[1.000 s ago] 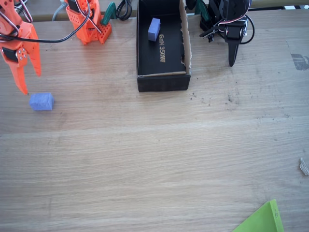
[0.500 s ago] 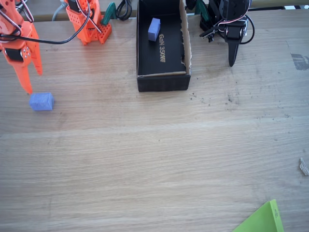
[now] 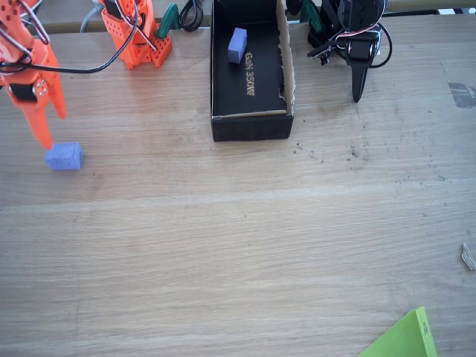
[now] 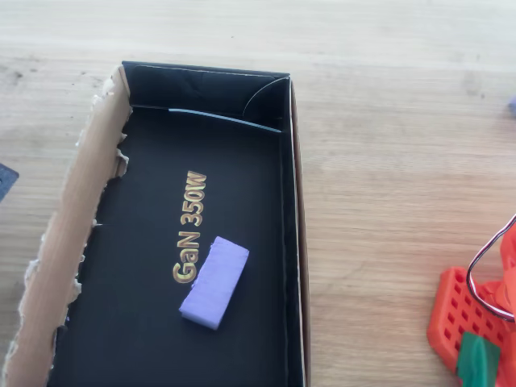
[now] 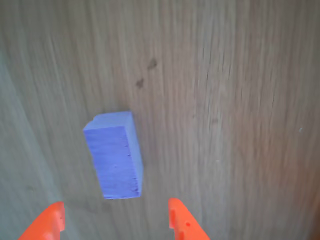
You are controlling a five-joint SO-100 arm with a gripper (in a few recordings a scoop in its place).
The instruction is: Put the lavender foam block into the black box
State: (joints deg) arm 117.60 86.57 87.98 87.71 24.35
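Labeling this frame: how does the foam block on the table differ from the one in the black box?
The lavender foam block lies on the bare table; the second block lies on the floor of the black box, beside the gold lettering. The table block sits just ahead of the open gripper, between its fingertips' line; nothing is near the boxed one. Both are periwinkle matte foam.

Orange plastic arm [image 3: 22,59], tapered gripper [image 3: 48,126], black cable [image 3: 97,63] looping along it
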